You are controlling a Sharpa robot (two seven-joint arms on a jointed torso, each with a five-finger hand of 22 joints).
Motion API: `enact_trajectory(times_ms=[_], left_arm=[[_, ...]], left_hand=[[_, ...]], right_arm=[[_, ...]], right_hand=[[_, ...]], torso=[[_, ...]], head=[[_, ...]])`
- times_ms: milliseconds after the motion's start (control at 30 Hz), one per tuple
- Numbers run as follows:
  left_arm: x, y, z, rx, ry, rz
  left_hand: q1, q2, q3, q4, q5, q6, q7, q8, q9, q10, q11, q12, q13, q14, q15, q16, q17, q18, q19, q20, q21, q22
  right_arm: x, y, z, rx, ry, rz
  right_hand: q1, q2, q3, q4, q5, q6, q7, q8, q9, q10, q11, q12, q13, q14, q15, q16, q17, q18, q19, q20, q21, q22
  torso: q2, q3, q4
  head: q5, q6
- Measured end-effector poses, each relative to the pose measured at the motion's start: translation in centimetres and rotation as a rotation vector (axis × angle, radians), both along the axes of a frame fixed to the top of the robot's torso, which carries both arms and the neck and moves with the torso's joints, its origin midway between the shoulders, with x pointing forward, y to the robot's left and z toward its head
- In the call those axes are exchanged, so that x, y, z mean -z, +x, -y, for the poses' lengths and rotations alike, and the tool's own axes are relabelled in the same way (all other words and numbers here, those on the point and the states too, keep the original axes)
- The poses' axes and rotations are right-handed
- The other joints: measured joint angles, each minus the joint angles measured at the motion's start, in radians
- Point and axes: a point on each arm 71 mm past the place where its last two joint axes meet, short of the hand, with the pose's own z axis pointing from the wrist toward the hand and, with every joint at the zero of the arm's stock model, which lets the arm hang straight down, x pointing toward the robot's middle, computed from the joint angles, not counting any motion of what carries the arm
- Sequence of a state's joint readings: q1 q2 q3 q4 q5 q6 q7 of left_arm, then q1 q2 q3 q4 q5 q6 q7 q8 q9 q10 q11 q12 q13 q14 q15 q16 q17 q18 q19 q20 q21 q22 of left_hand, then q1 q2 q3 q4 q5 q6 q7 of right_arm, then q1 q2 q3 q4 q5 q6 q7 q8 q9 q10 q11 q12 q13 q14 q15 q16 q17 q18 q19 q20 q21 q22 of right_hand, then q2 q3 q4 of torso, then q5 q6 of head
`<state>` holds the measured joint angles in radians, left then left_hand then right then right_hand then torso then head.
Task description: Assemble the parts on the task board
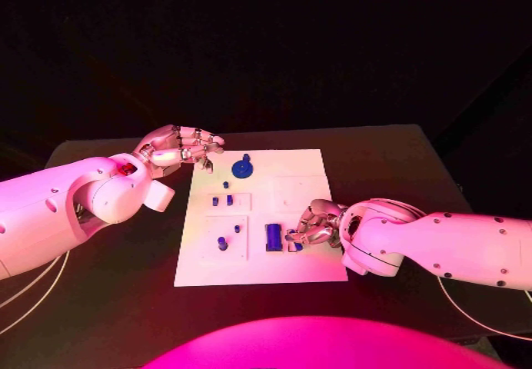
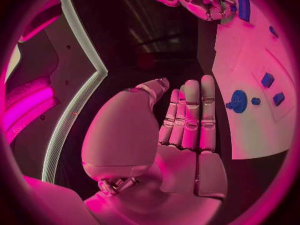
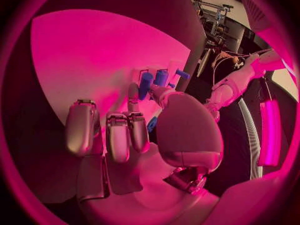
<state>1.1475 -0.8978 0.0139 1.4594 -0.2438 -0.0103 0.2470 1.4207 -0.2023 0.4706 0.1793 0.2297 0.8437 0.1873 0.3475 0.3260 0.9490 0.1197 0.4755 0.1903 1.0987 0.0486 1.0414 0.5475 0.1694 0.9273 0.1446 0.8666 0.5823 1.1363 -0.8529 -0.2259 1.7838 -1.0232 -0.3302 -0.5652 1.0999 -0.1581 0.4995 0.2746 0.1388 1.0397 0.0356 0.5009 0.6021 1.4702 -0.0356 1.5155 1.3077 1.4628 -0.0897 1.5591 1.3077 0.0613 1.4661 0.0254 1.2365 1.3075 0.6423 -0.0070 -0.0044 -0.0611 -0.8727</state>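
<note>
Left hand hovers at the far left corner of the task board, over the dark bench just off the white plate's edge. Its fingers lie side by side and nearly straight in the left wrist view, with nothing between them and the thumb, so it holds nothing (in the head view the fingertips curl slightly downward).

Right hand hovers above the board's near right part, its fingers bent down toward the plate. A small blue part sits right at its fingertips, just beside the tall blue block that stands in the board. Whether the hand actually pinches that small part I cannot tell: the right wrist view shows blue pieces past the fingertips, but the contact itself is hidden.

Elsewhere on the board, a round blue part lies near the far edge, close to the left hand, with a tiny blue piece next to it. Two short blue parts stand together in a raised square, and another blue part sits in the square nearer the robot.
</note>
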Motion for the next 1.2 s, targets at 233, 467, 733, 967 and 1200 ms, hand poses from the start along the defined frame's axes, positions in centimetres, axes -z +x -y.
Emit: enact_trajectory(times_ms=[233, 467, 733, 967, 1200], left_arm=[[0.01, 0.01, -0.02, -0.001, 0.001, -0.001], [0.02, 0.02, -0.02, -0.001, 0.001, -0.001], [0.03, 0.02, -0.03, -0.001, 0.002, -0.002], [0.04, 0.04, -0.04, -0.001, 0.002, -0.002], [0.05, 0.05, -0.05, -0.002, 0.003, -0.002]], left_hand=[[0.004, 0.004, 0.0, 0.0, 0.0, 0.0, 0.0, 0.0, 0.0, 0.0, 0.0, 0.0, 0.0, 0.0, 0.0, 0.0, 0.0, 0.0, 0.0, 0.0, 0.0, 0.0], [0.004, 0.004, -0.003, 0.003, 0.0, 0.0, 0.0, 0.0, 0.001, 0.0, 0.0, 0.0, 0.0, 0.0, 0.0, 0.0, 0.0, 0.0, 0.0, 0.0, 0.0, 0.0], [0.004, 0.004, 0.0, 0.006, 0.0, 0.0, 0.0, 0.0, 0.001, 0.0, 0.0, 0.0, 0.0, 0.0, 0.0, 0.0, 0.0, 0.0, 0.0, 0.0, -0.004, -0.001], [0.004, 0.004, 0.0, 0.006, 0.0, 0.0, 0.0, 0.0, 0.001, 0.0, 0.0, 0.0, 0.0, 0.0, 0.0, 0.0, 0.0, 0.0, 0.0, 0.0, -0.004, -0.001], [0.004, 0.004, 0.0, 0.006, 0.0, 0.0, 0.0, 0.0, 0.001, 0.0, 0.0, 0.0, 0.0, 0.0, 0.0, 0.0, 0.0, 0.0, 0.0, 0.0, -0.004, -0.001]], right_arm=[[0.05, 0.03, -0.31, -0.002, 0.0, 0.001], [0.18, 0.21, -0.35, -0.001, -0.003, 0.001], [0.34, 0.27, -0.32, 0.0, -0.008, -0.003], [0.36, 0.25, -0.34, -0.002, -0.009, -0.006], [0.37, 0.2, -0.36, -0.005, -0.009, -0.008]], right_hand=[[-0.004, 0.004, 0.0, 0.0, 0.0, 0.0, 0.0, 0.002, -0.001, 0.0, 0.0, 0.0, 0.0, 0.0, 0.0, 0.0, 0.0, 0.0, 0.0, 0.0, 0.0, 0.0], [-0.022, 0.009, -0.013, 0.007, 0.0, 0.005, -0.004, 0.003, 0.0, 0.0, 0.0, 0.0, 0.0, 0.0, 0.0, 0.0, 0.0, 0.0, 0.0, 0.0, 0.0, 0.0], [-0.05, 0.013, -0.025, 0.011, 0.0, 0.01, -0.002, 0.006, -0.004, 0.0, 0.0, 0.0, 0.0, 0.0, 0.0, 0.0, 0.0, 0.0, 0.0, 0.0, -0.004, 0.0], [-0.06, 0.013, -0.033, 0.014, 0.0, 0.01, -0.002, 0.006, -0.004, 0.0, 0.0, 0.0, 0.0, 0.0, 0.0, 0.0, 0.0, 0.0, 0.0, 0.0, -0.003, 0.0], [-0.06, 0.013, -0.033, 0.014, 0.0, 0.01, -0.002, 0.006, -0.004, 0.0, 0.0, 0.0, 0.0, 0.0, 0.0, 0.0, 0.0, 0.0, 0.0, 0.0, -0.003, 0.001]], torso=[[0.0, 0.0, 0.0], [0.0, -0.0003, 0.0], [0.001, -0.0003, 0.0], [0.001, -0.0001, -0.0005], [0.0, 0.0005, -0.0006]], head=[[0.0, 0.0], [0.001, 0.0], [0.001, 0.0], [0.001, 0.0], [0.0, 0.0]])
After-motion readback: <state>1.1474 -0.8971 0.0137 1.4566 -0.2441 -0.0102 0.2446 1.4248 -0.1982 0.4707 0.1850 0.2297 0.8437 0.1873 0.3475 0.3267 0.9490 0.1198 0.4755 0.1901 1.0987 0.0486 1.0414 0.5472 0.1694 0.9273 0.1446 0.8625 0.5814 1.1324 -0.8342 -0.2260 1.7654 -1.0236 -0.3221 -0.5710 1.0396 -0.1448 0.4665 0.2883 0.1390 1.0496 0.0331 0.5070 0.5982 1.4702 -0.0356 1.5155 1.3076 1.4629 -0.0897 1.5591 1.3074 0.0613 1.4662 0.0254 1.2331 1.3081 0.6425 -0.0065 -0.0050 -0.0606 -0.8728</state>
